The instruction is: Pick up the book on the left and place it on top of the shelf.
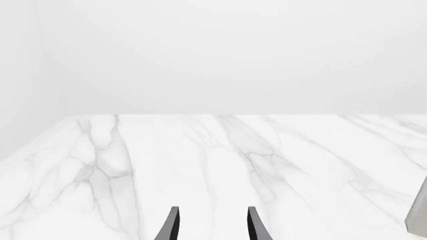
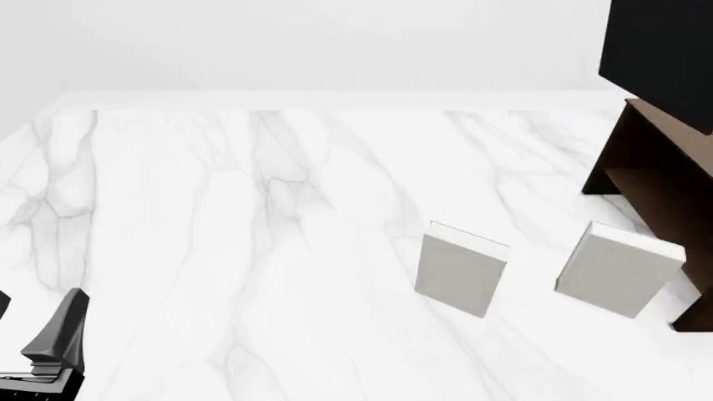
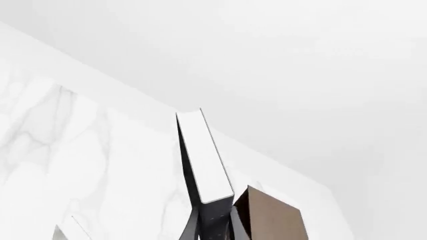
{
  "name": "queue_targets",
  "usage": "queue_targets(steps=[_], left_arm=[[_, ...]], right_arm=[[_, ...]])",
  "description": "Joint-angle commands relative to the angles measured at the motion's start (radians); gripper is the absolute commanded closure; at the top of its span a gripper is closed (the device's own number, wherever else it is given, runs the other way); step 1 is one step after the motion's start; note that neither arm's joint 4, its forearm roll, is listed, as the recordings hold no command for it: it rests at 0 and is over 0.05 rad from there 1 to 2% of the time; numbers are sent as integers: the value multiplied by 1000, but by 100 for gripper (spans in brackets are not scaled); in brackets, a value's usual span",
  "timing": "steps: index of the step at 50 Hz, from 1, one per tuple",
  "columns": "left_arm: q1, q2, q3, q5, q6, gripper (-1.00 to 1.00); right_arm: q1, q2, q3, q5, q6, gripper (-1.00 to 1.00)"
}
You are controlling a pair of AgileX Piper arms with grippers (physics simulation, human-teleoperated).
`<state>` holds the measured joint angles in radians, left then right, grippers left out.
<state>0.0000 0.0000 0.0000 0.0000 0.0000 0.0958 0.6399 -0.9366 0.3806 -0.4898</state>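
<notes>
The book (image 3: 203,160) is gripped edge-on in the right claw (image 3: 213,225), raised well above the desk (image 2: 223,251), approx. over the shelf (image 2: 657,167). The left claw (image 1: 212,225) is parked low w/ fingers apart, nothing held. Judged: book should be levelled over the flat top, lowered till contact is made, then released; the two grey books (image 2: 462,269) below should be avoided.

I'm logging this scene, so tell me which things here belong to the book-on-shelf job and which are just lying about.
Job: black book; shelf; right pincer, shut on the black book.

Lying about: left grey book; right grey book; left pincer, open and holding nothing.
</notes>
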Motion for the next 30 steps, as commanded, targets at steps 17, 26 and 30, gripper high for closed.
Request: queue_targets(steps=[17,26,30], left_arm=[[0,0,0,0,0,-100],[0,0,0,0,0,-100],[0,0,0,0,0,-100]], right_arm=[[-156,-46,-34,64,-23,100],[-202,-31,-70,79,-47,100],[-221,-25,-84,86,-59,100]])
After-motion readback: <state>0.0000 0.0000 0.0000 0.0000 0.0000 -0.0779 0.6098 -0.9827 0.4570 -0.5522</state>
